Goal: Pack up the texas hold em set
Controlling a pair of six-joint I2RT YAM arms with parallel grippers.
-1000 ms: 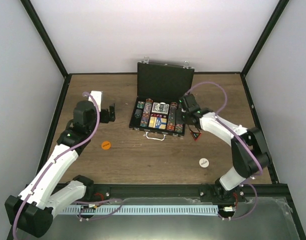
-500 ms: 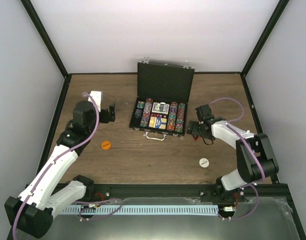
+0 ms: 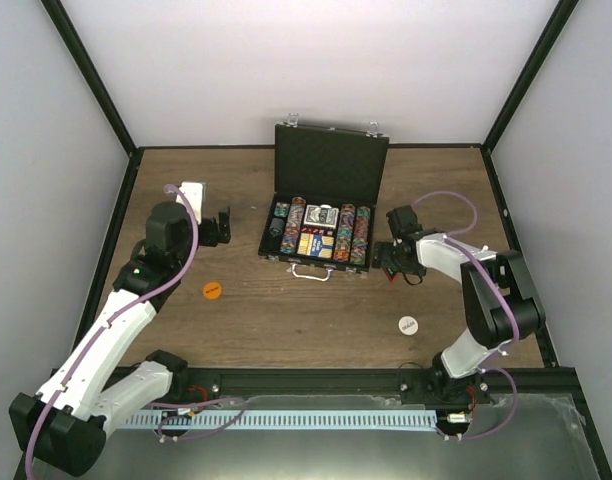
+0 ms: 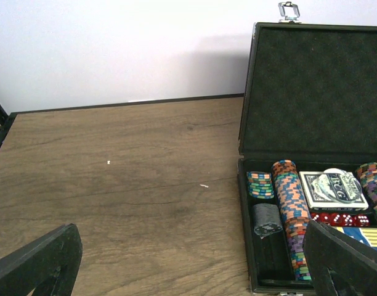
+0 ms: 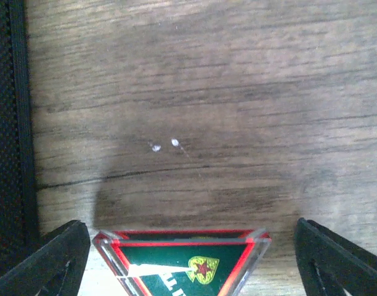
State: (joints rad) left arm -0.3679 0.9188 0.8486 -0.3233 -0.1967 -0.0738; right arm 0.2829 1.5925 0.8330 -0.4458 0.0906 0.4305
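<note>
**Ana:** Why are you holding your right gripper [image 3: 394, 262] down beside the case [image 3: 331, 160]?

**Robot:** I am hanging it over the triangle [image 5: 182, 262]. The triangle is lying flat on the table [image 5: 238, 92], just to the right of the case. I am spreading my fingers [image 5: 50, 259] wide, one on each side of it, and I am not gripping anything. I think I am lining up to pinch it, because it belongs in the case.

**Ana:** What is the triangle saying?

**Robot:** It is green with a red edge and a clear rim. It is showing a yellow spade with a red star, and white letters that look like "ALL I". The rest is running off the bottom of my wrist view, so I am only guessing.

**Ana:** What is your other arm doing?

**Robot:** My left gripper [image 3: 222, 227] is waiting to the left of the case. It is wide open too and is holding nothing. I think I am parking it there so it is not bumping my right arm.

**Ana:** Why is the lid [image 4: 318, 92] standing up?

**Robot:** So things can go in. The chips [image 4: 289, 203] are lying in rows. The card deck [image 4: 333, 188] is sitting in the middle, with red dice [image 4: 333, 217] just in front of it. The deck is showing an oval mark, but the words are too small to read. The orange disc [image 3: 212, 290] and the white disc [image 3: 407, 324] are lying out on the table, well apart from the case, so I am thinking a lot of packing is left.
</note>
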